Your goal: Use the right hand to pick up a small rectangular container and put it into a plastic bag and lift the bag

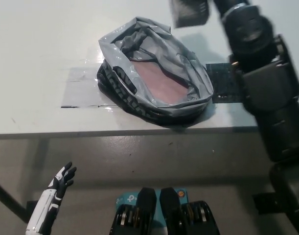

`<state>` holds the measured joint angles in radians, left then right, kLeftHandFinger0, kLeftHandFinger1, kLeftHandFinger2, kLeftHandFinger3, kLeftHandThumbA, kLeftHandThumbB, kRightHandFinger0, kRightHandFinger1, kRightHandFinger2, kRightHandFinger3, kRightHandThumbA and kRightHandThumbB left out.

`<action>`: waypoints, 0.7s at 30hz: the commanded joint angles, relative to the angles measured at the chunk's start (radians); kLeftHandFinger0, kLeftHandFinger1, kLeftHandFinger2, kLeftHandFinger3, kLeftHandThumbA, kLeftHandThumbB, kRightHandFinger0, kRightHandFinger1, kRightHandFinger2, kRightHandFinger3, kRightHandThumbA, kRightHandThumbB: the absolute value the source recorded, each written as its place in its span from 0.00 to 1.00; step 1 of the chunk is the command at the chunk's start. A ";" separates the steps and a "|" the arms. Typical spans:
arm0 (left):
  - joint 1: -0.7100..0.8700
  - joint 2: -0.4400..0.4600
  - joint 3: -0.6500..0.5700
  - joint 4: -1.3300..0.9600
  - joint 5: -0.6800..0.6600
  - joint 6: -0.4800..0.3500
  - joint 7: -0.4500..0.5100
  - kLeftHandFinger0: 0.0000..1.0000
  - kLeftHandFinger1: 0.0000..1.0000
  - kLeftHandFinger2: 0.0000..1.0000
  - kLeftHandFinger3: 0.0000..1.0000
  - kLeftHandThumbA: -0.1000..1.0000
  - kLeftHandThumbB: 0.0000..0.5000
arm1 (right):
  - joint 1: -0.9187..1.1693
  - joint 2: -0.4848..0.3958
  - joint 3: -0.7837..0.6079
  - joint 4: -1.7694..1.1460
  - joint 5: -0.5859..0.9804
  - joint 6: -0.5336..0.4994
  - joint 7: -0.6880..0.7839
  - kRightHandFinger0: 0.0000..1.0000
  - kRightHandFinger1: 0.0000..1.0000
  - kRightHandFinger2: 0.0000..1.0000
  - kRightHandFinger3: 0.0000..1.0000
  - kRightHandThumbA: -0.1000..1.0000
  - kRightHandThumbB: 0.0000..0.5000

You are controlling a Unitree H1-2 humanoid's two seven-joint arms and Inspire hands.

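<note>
Grey container (190, 12) gripped by black right hand (221, 6) above open plastic bag (154, 73), white left hand (61, 180) open low

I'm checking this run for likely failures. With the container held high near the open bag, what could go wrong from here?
1. The small gray container sits at the picture's top edge and the hand holding it is out of frame, so a slipping grasp would be hard to catch.
2. The plastic bag has a crumpled, sagging rim; the container might catch it.
3. The bag lies near the table edge and could get pushed off.
</note>
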<state>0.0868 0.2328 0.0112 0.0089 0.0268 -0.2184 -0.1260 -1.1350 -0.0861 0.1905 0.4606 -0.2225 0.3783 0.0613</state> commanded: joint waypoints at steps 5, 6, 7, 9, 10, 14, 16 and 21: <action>-0.016 0.023 0.001 -0.009 0.005 -0.023 -0.012 1.00 1.00 1.00 1.00 1.00 0.87 | -0.045 0.030 0.137 0.016 -0.090 -0.024 0.049 0.00 0.37 0.68 0.69 0.00 0.41; -0.014 0.025 0.000 -0.012 0.002 -0.021 -0.015 1.00 1.00 1.00 1.00 1.00 0.87 | -0.031 0.025 0.172 0.009 -0.109 -0.040 0.063 0.00 0.36 0.72 0.74 0.00 0.40; -0.014 0.026 0.000 -0.013 0.000 -0.020 -0.016 1.00 1.00 1.00 1.00 1.00 0.87 | -0.025 0.023 0.183 0.007 -0.111 -0.048 0.070 0.00 0.36 0.72 0.74 0.00 0.40; -0.010 0.026 -0.002 -0.017 -0.010 -0.014 -0.024 1.00 1.00 1.00 1.00 1.00 0.87 | -0.004 0.012 0.208 -0.006 -0.117 -0.053 0.087 0.00 0.39 0.77 0.81 0.00 0.36; -0.012 0.028 -0.004 -0.022 -0.019 -0.001 -0.032 0.99 1.00 1.00 1.00 1.00 0.87 | 0.007 0.001 0.229 -0.016 -0.128 -0.050 0.097 0.00 0.43 0.82 0.87 0.00 0.34; -0.023 0.028 -0.005 -0.026 -0.030 0.014 -0.038 0.92 1.00 1.00 1.00 1.00 0.86 | 0.019 -0.024 0.268 -0.005 -0.151 -0.068 0.110 0.00 0.41 0.80 0.86 0.00 0.37; -0.027 0.028 -0.004 -0.026 -0.028 0.013 -0.040 0.92 1.00 1.00 1.00 1.00 0.86 | 0.020 -0.027 0.270 -0.001 -0.153 -0.074 0.111 0.00 0.41 0.80 0.86 0.00 0.37; -0.030 0.033 -0.007 -0.033 -0.014 0.037 -0.043 0.88 1.00 1.00 1.00 1.00 0.93 | 0.036 -0.047 0.293 -0.004 -0.177 -0.076 0.119 0.01 0.44 0.83 0.87 0.00 0.36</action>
<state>0.0679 0.2419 0.0092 0.0067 0.0166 -0.2002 -0.1460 -1.0585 -0.1113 0.4749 0.4831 -0.3509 0.3669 0.1609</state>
